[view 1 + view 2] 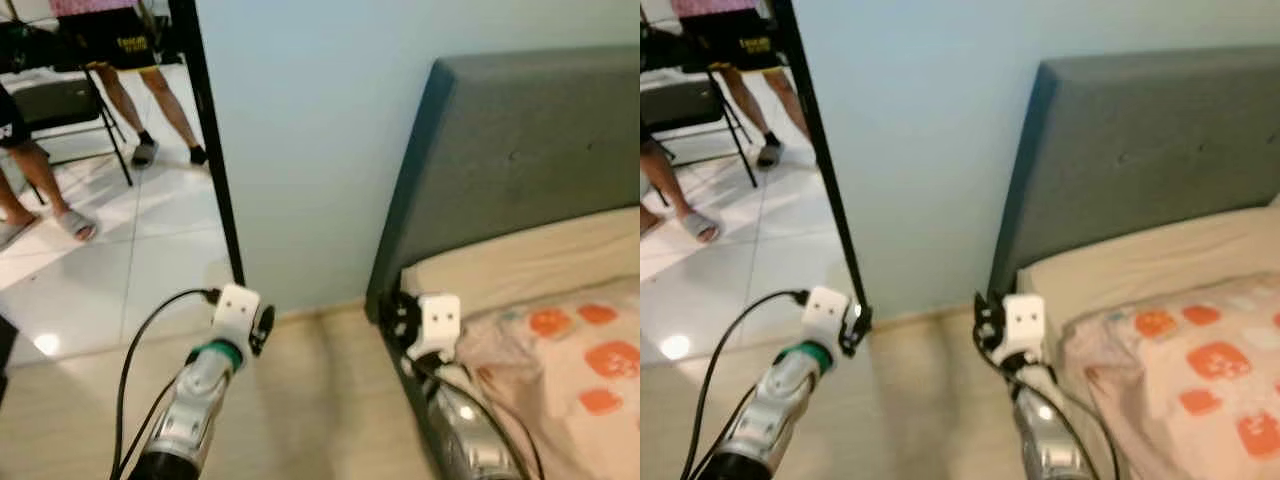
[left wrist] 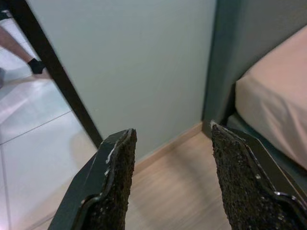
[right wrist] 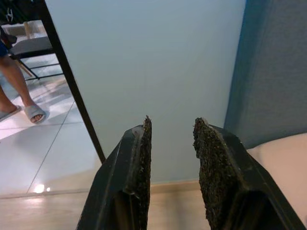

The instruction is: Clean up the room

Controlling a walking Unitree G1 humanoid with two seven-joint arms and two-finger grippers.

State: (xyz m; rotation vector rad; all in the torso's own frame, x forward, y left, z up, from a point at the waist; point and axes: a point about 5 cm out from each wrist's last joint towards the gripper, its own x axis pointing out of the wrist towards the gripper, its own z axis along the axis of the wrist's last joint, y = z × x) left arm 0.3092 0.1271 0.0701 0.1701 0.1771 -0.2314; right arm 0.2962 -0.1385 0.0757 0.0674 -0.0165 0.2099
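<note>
Pale wall [image 1: 300, 150], bed [image 1: 560, 330] | left gripper [image 2: 170, 179] fingers wide, empty | right gripper [image 3: 171, 163] narrower, empty

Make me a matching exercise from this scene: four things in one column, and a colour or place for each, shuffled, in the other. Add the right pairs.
Things:
1. headboard
2. door frame
3. blanket
4. chair

Descriptions:
A. black, upright at the wall's edge
B. pale with orange patches, lying on the bed
C. grey-blue, standing against the wall
D. dark, on the white tiles beyond the doorway, beside people's legs

Pairs: 1-C, 2-A, 3-B, 4-D
</note>
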